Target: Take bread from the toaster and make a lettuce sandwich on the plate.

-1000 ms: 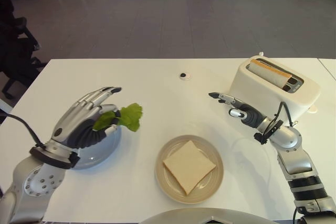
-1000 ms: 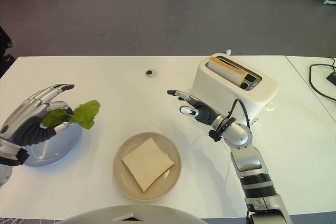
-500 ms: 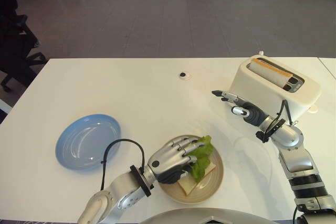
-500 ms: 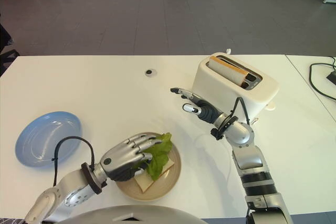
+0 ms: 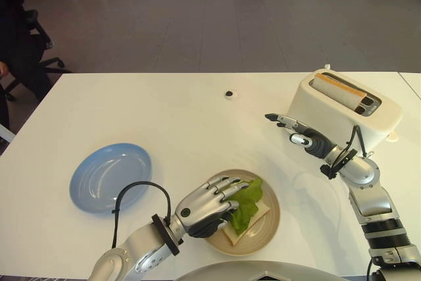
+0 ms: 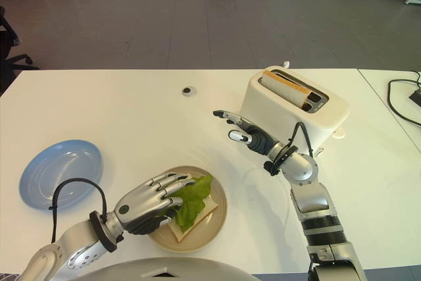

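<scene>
Left hand [image 5: 202, 207], holding lettuce [image 5: 246, 201] on bread [image 6: 179, 229], drew back; right hand [image 5: 301, 137] unmoved.

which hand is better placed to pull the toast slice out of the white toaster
Right. The right hand hangs empty, fingers extended, just beside the white toaster holding the browned toast slice. The left hand is far off, curled on the green lettuce leaf over the beige plate.
</scene>
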Controlling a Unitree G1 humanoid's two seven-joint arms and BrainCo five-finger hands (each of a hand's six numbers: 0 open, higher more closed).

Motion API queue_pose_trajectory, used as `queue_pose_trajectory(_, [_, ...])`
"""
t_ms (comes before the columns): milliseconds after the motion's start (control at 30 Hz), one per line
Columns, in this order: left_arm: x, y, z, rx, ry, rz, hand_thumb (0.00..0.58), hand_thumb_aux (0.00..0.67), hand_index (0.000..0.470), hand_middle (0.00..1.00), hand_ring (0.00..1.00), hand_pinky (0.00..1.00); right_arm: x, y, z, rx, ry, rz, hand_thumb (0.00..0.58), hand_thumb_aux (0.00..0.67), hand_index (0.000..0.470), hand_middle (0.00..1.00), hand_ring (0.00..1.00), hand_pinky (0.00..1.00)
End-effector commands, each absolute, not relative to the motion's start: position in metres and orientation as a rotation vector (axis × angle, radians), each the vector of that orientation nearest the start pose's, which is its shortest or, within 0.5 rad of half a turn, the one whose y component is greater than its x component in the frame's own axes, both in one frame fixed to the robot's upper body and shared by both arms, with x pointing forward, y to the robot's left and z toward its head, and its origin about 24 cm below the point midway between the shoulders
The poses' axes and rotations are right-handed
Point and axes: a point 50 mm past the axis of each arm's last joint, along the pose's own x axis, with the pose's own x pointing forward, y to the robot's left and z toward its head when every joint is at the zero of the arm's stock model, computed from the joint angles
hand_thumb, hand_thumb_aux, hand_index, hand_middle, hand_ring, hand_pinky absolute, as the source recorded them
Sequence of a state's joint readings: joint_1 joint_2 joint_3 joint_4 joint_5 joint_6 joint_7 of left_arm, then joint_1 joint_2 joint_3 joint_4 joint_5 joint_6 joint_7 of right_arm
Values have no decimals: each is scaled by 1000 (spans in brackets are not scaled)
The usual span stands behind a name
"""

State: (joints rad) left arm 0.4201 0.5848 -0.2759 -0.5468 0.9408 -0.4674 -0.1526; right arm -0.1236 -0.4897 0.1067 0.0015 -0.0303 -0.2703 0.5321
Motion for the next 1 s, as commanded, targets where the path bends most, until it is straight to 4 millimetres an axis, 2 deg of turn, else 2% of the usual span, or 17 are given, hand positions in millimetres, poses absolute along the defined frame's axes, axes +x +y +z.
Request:
queue_pose_trajectory(33, [128,118,72,1297,-510,-834,580,670,470,0,0,0,263,-176,94,-614,-213,691,0,0,0,0,0,0])
queue_pose_trajectory(100, [128,119,69,1300,-498,-838,580,670,470,0,0,0,263,-176,94,-614,-213,692,0,0,0,0,0,0])
queue_pose_trajectory(133, [128,120,68,1307,-493,-839,557,536,376,0,0,0,262,-176,93,-615,-211,694,0,0,0,0,0,0])
queue_pose_trajectory(167, [128,121,68,1312,-490,-840,514,444,311,0,0,0,262,-176,93,-615,-210,695,0,0,0,0,0,0])
queue_pose_trajectory(233, [128,122,68,1319,-490,-841,472,381,267,0,0,0,261,-177,94,-617,-208,698,0,0,0,0,0,0])
queue_pose_trajectory(267, [127,123,68,1320,-489,-845,472,381,267,0,0,0,261,-177,94,-617,-207,700,0,0,0,0,0,0])
queue_pose_trajectory(367, [124,125,69,1322,-491,-864,521,457,321,0,0,0,259,-179,93,-619,-201,698,0,0,0,0,0,0])
queue_pose_trajectory(433, [125,127,71,1331,-497,-870,489,405,284,0,0,0,259,-181,93,-620,-198,695,0,0,0,0,0,0])
queue_pose_trajectory(533, [125,131,77,1344,-506,-860,468,376,264,0,0,0,259,-182,93,-622,-196,695,0,0,0,0,0,0])
queue_pose_trajectory(600, [126,132,84,1331,-519,-827,429,328,230,0,0,0,259,-182,95,-625,-203,694,0,0,0,0,0,0])
queue_pose_trajectory(633, [127,133,89,1286,-527,-793,297,202,142,0,0,0,259,-182,99,-637,-226,693,0,0,0,0,0,0])
queue_pose_trajectory(667, [128,133,95,1209,-535,-747,0,0,0,0,0,0,260,-182,106,-667,-266,687,0,0,0,0,0,0])
queue_pose_trajectory(767, [129,134,113,925,-576,-590,0,0,0,0,0,0,268,-195,140,-787,-396,618,0,0,0,0,0,0])
queue_pose_trajectory(833, [128,138,124,758,-600,-477,0,0,0,0,0,0,277,-211,171,-878,-485,520,0,0,0,0,0,0])
queue_pose_trajectory(900, [129,146,126,614,-584,-393,0,0,0,0,0,0,282,-230,201,-948,-548,416,0,0,0,0,0,0])
queue_pose_trajectory(933, [133,152,122,540,-558,-356,0,0,0,0,0,0,286,-240,208,-1009,-541,377,0,0,0,0,0,0])
queue_pose_trajectory(1000, [139,161,113,423,-510,-287,0,0,0,0,0,0,300,-259,205,-1254,-470,302,0,0,0,0,0,0])
